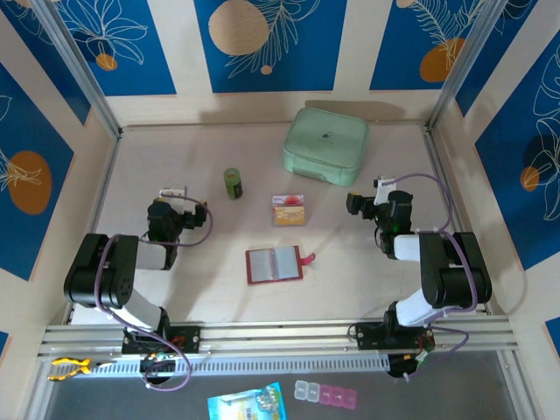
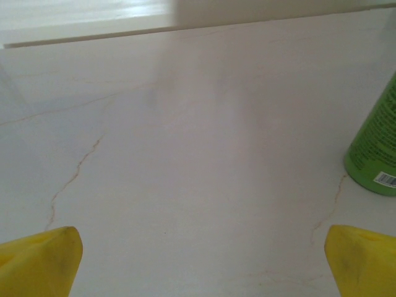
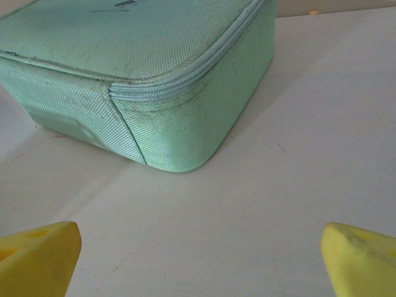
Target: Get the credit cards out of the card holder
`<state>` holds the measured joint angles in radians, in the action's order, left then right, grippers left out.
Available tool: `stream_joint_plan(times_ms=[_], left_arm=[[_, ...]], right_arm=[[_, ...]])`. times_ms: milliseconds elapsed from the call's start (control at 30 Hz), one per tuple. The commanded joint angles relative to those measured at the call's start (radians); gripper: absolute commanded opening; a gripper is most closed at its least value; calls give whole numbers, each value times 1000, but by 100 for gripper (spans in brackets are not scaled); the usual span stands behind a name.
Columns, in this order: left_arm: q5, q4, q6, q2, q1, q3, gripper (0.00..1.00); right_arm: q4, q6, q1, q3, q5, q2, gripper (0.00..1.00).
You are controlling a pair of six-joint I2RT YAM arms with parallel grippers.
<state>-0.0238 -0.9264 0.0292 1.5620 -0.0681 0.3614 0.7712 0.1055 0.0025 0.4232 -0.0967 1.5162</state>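
**At mid-tabletop: thin cards, a soft wallet, two idle tools**

Near the middle of the tabletop (image 1: 350,280) the card holder (image 1: 274,264) lies opened flat, with its pale pockets up and its snap tab to the right. The credit cards (image 1: 289,210) sit in a small pile beyond it, apart from it, toward the mint-green case (image 1: 325,144). Whether any card sits in a pocket is too small to tell.

The cards look light, stiff and slick. Lying flat they offer little edge, so a pinch probably has to catch an exposed short edge. The wallet seems soft and light and would likely drag along unless its red border is pinned.

The left tool (image 1: 175,192) is spread wide and empty, low over bare tabletop beside the green bottle (image 2: 374,148). The right tool (image 3: 201,260) is also spread wide and empty, facing a corner of the case.
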Motion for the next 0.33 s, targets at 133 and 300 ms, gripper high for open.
stream_joint_plan(times_ms=[133,300], left_arm=[[-25,-7,22,1,-2,15,100],[-25,-6,23,1,-2,16,100]], right_arm=[[26,-9,1,-1,9,10,99],[34,-8,-3,-8,15,5,99]])
